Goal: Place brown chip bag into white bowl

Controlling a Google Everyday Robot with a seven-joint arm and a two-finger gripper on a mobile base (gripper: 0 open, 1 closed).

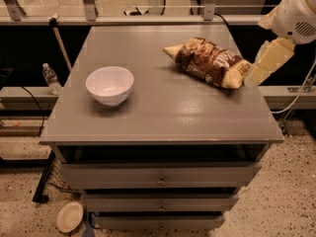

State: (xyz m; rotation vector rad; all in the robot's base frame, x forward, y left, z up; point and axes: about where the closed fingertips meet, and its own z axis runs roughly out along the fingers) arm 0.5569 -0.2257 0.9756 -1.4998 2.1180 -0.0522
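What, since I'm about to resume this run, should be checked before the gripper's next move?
1. Crinkly dark-brown chip bag lies free on the grey cabinet top: ok.
2. Glossy round white bowl upright, empty, apart from the bag: ok.
3. Gripper beside the bag's right end: ok.
4. Gripper touching the bag: cannot tell.
5. Bag lifted off the top: not ok, it rests there.

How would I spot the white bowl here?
On top of the grey cabinet, the white bowl sits at the left; the brown chip bag and the gripper are by the right edge. It is deep, glossy, unlike the flat plate on the floor.
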